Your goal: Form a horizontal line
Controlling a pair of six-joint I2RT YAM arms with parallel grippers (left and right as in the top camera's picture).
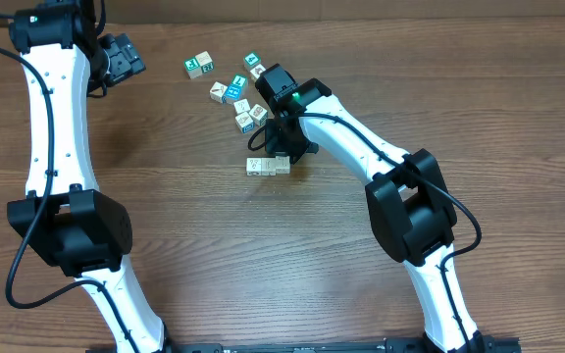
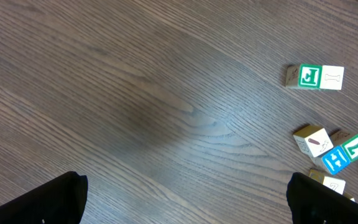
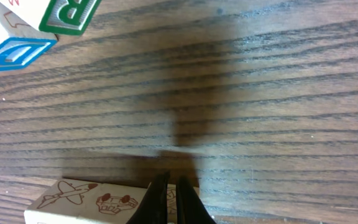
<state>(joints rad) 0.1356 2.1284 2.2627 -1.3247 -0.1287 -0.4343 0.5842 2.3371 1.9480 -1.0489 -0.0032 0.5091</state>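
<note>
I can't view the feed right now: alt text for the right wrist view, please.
The shut right gripper sits bottom centre at the edge of the pale wooden row, which shows an airplane and a red drawing. Cube faces with a green R and a blue D show top left on the wood table.

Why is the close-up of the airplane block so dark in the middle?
Right wrist view: the shut pincer throws its shadow over the table beyond the row of cubes. Left wrist view: a soft sheen on the wood, fingers blurred black at the corners. Overhead view: even light, little glare.
</note>
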